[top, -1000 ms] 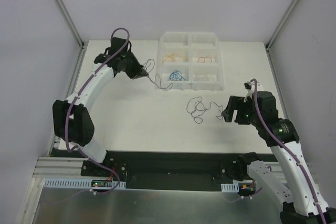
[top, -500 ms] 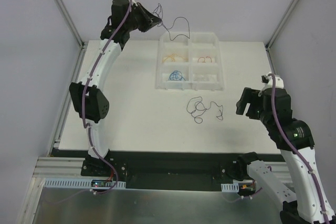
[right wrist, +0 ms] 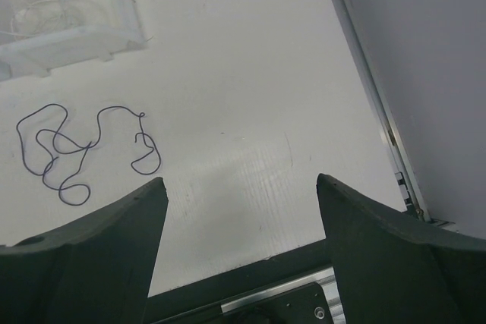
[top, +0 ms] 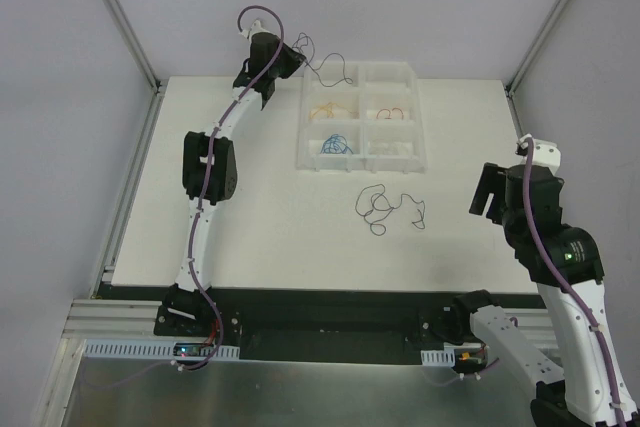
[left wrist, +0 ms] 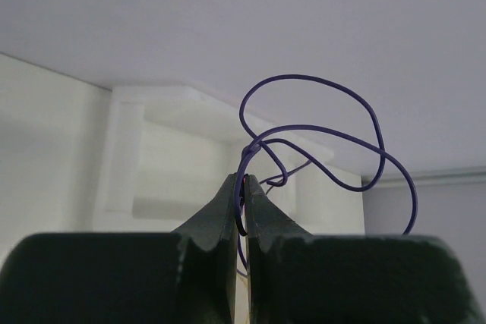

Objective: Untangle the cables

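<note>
My left gripper (top: 293, 55) is raised at the far back, above the tray's left rear corner, and is shut on a thin dark purple cable (top: 320, 72) that dangles in loops over the clear tray (top: 420, 137). The left wrist view shows that cable (left wrist: 319, 130) pinched between the closed fingertips (left wrist: 244, 184). A second dark cable (top: 385, 207) lies curled on the table in front of the tray, also visible in the right wrist view (right wrist: 72, 149). My right gripper (top: 485, 192) hovers open to its right (right wrist: 239, 184), holding nothing.
The tray's compartments hold an orange cable (top: 330, 107), a red one (top: 392, 114) and a blue one (top: 335, 144). The tray's corner (right wrist: 91, 36) shows at the upper left of the right wrist view. A metal rail (right wrist: 380, 111) runs along the table's right edge.
My left arm has carried the purple cable from left of the tray, back over the tray. My right arm has drawn back to the right, away from the lying cable.
</note>
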Tool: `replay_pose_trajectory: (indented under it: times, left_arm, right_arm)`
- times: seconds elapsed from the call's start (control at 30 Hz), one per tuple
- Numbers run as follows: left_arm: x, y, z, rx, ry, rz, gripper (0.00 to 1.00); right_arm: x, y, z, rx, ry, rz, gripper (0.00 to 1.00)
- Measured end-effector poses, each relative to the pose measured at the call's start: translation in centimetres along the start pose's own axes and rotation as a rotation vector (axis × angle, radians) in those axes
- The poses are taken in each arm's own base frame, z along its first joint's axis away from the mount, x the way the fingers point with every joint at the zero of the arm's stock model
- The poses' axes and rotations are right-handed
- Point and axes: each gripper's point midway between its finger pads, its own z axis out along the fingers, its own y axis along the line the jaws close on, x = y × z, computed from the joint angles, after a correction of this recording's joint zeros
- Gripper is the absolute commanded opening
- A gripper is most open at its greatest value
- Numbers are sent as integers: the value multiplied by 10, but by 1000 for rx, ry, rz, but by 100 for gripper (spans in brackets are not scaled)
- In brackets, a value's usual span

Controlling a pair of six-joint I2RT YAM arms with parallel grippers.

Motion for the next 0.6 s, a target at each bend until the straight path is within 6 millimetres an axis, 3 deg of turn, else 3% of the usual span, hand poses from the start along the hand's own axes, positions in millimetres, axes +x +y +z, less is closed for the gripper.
replay_pose_trajectory:
  times: [0.27,0.43,0.6]
  left_arm:
    - [-25,6,31,35,-174,26,0]
    - [-11,9,37,27,-172,152,0]
    - [20,3,44,49,-131,313,0]
  right_arm:
    - [-4,-8,20,96,86,-68,82]
    - [0,-10,35,119,150,-85,82]
    - [-1,-6,37,86,169,-80,82]
